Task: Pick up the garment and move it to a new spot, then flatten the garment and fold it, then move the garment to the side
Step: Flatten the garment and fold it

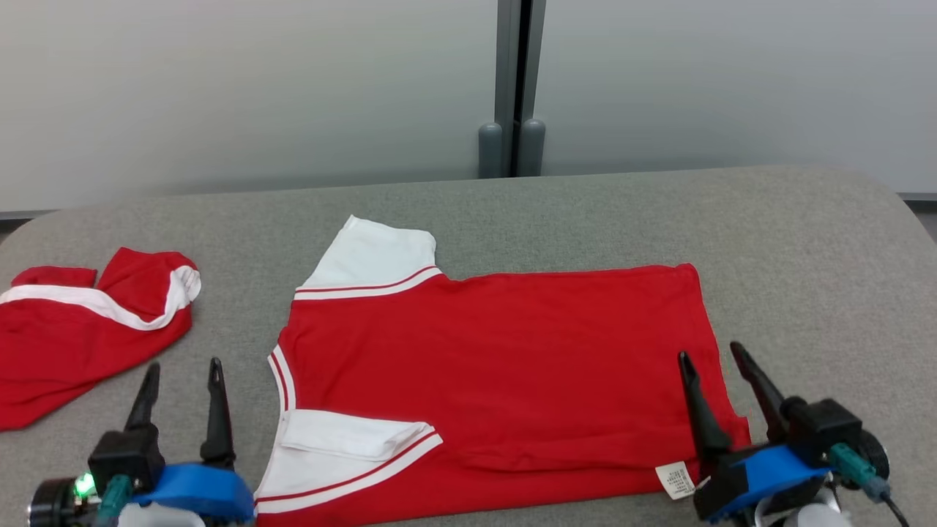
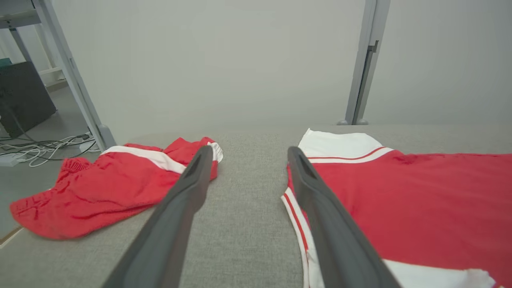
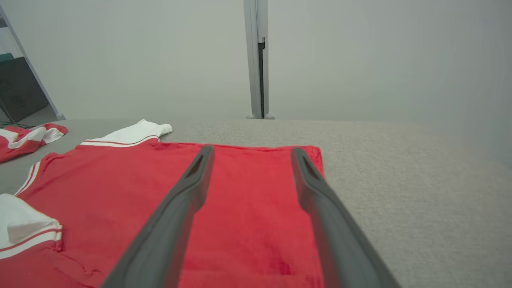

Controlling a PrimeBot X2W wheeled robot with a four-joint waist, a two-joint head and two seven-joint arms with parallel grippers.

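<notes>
**Grey table, red shirt spread flat, both grippers empty**

Grey fabric covers the table, which stands before a pale wall with a grey post behind the shirt.

Left of the shirt, well apart from it, red shorts with a white stripe lie rumpled at the table's edge.

Between the shorts and the shirt, the left gripper hangs over bare table, jaws wide apart with nothing in them. In the left wrist view one finger lines up with the shirt's striped neck edge.

The shirt lies flat in the middle of the table, neck to the left and hem to the right. Its far white sleeve sticks out toward the wall. Its near sleeve is folded in over the red body. A small white label shows at the near hem corner.

At the shirt's hem end, the right gripper is spread wide and holds nothing. Both fingers point across the red cloth. They do not touch it. Right of the shirt there is bare grey table.
</notes>
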